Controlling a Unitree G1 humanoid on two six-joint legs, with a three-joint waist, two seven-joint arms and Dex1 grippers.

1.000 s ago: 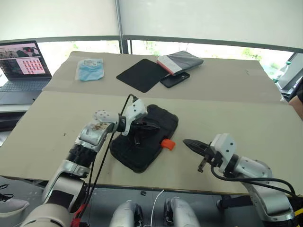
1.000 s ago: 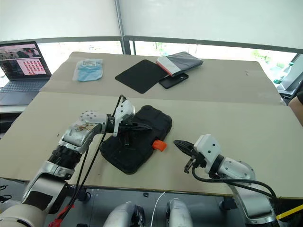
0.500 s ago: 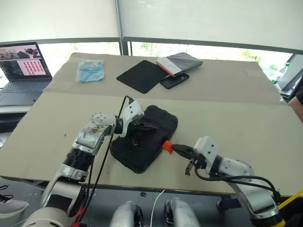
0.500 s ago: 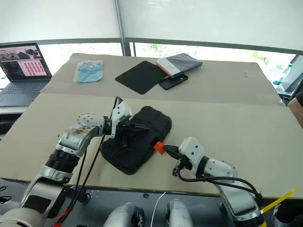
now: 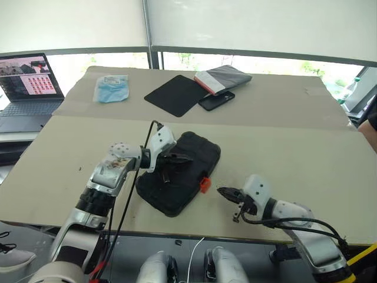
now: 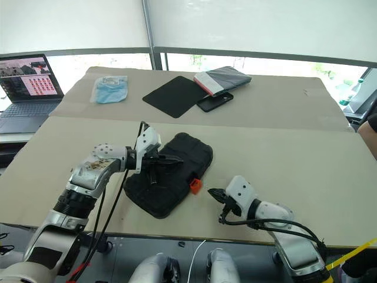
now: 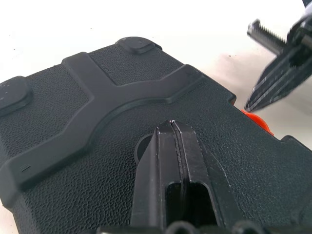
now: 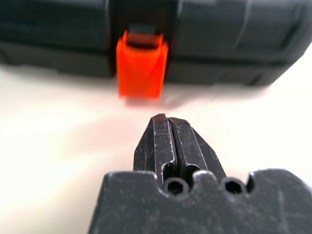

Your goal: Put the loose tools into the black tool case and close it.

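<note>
The left gripper [image 5: 177,158], fingers pressed together and holding nothing, reaches rightward over the closed black tool case [image 5: 191,153] mid-table, seemingly resting on its lid. The right gripper [image 5: 224,191], likewise clenched empty, points at the orange latch [image 5: 204,185] just beside it.

Both arms wear silver-grey metal shells with white rounded wrist housings, and black ribbed sleeves band the left forearm near the elbow. A black cable loops off the left wrist and hangs along the arm; another black cable curls beside the right forearm. The left gripper [image 5: 182,158] and right gripper [image 5: 224,191] each end in two black tapered fingers, scuffed, with toothed inner faces and round holes at their base.
</note>
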